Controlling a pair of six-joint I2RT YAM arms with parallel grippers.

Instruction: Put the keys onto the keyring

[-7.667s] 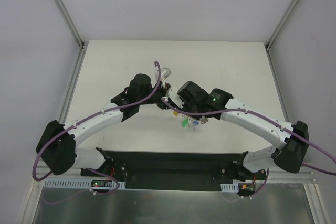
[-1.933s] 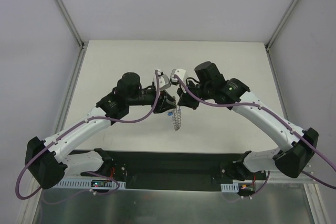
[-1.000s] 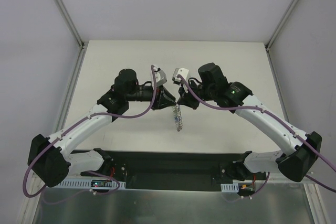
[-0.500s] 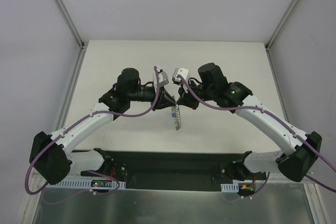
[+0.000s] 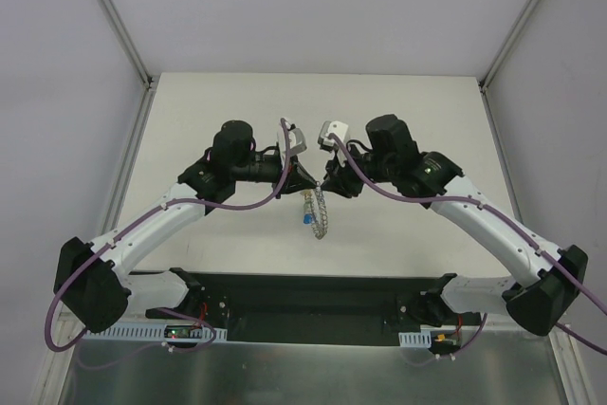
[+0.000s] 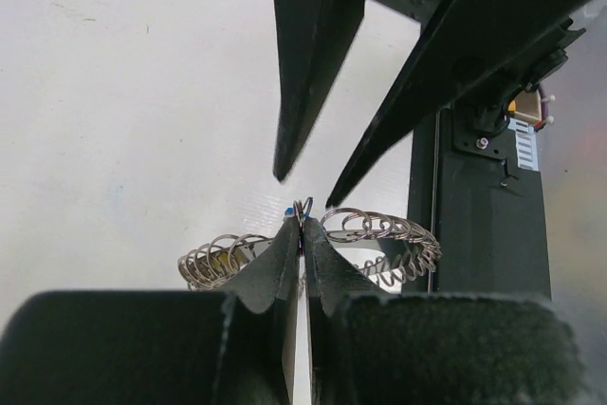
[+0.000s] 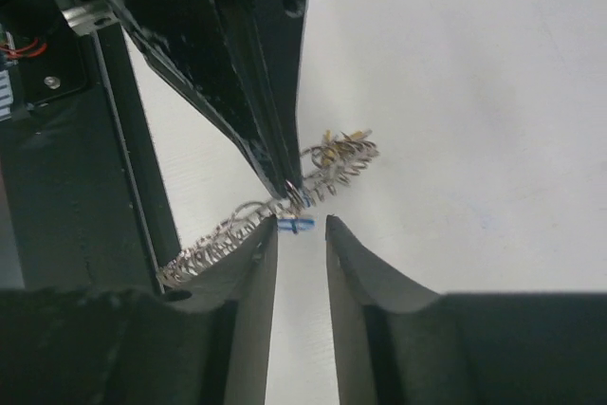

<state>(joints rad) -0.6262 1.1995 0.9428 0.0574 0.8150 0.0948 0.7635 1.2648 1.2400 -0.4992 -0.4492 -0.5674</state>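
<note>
Pinching the keyring [image 6: 379, 234] at one loop of its rim, the left gripper [image 6: 302, 232] has its two fingers pressed flat together, with no gap showing between them. The ring's grey, looped wire rim sags away from those fingertips in two arcs, one to each side. A yellow-headed key [image 6: 230, 255] sits among the loops of one arc, a little way off from the pinch. A blue-headed key [image 7: 296, 224] hangs well below the pinch and the left fingertips.

The right gripper [image 7: 301, 227] meets the left one tip to tip, its fingers spread a little. Whether the blue-headed key touches either of those fingers cannot be told. The right fingers clamp nothing that shows.

Under both grippers is the white table [image 5: 218, 111]; the drooping ring hangs well clear of it. Each gripper's dark fingers cut across the other's wrist view. In the right wrist view the left fingers cover the middle stretch of the ring, so only the two arcs show. Purple cables [image 5: 232, 204] run along both arms behind the grippers. A black base plate [image 5: 313, 299] lies back towards the arm bases, well apart from the fingertips. Small parts fixed along it carry marks too small to read.
</note>
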